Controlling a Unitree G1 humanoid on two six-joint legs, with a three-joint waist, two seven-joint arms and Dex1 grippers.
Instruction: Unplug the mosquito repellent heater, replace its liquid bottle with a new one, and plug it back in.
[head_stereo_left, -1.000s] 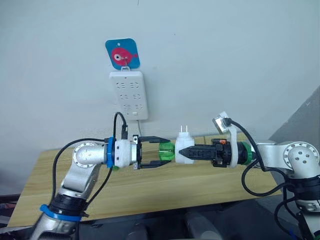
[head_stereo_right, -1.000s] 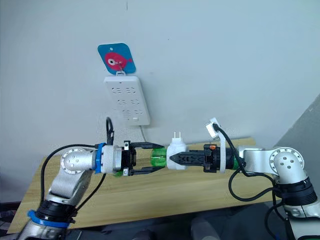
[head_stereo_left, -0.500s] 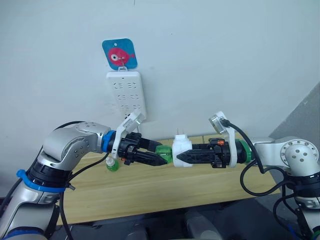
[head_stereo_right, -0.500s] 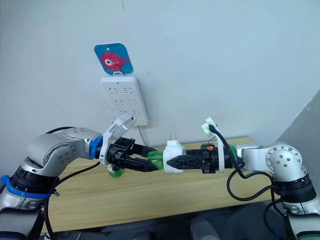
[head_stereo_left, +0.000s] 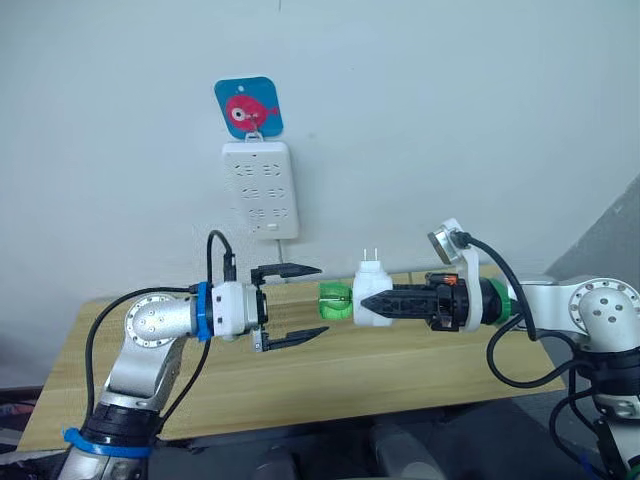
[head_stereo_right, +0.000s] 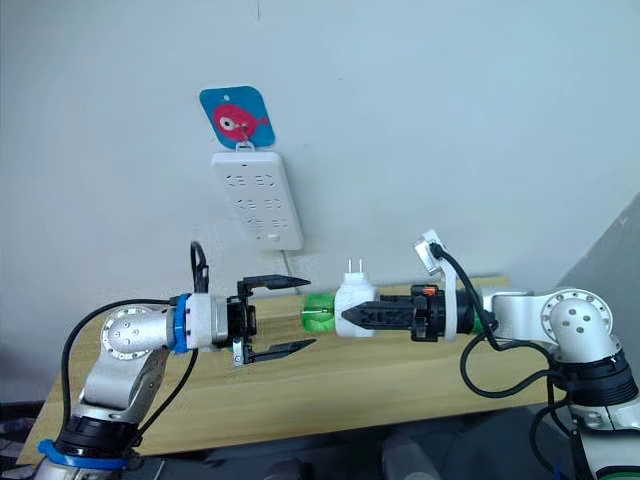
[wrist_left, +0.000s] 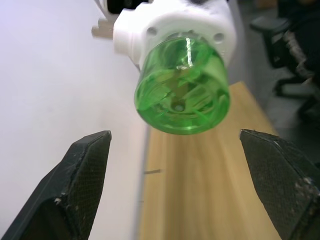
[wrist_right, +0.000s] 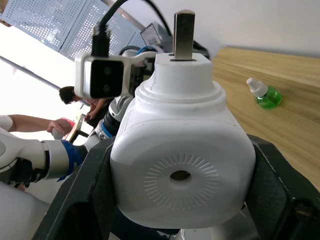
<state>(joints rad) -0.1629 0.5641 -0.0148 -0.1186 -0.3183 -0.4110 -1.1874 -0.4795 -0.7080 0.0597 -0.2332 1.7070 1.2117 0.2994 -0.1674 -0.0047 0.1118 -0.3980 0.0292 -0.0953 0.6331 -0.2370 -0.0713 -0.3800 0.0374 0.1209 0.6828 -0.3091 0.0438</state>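
Left gripper (head_stereo_left: 295, 303) spread wide, holding nothing, its tips just short of the green bottle (head_stereo_left: 335, 301) seated in the mosquito repellent heater (head_stereo_left: 371, 298), which the right gripper (head_stereo_left: 375, 301) pinches in mid-air, 2 prongs at 12 o'clock. Step in hand looks like bottle removal or seating; next, close on the bottle and twist. Beyond, a second bottle (wrist_right: 264, 94) on the table (head_stereo_left: 400, 360); power strip (head_stereo_left: 260, 188) at 11 o'clock.
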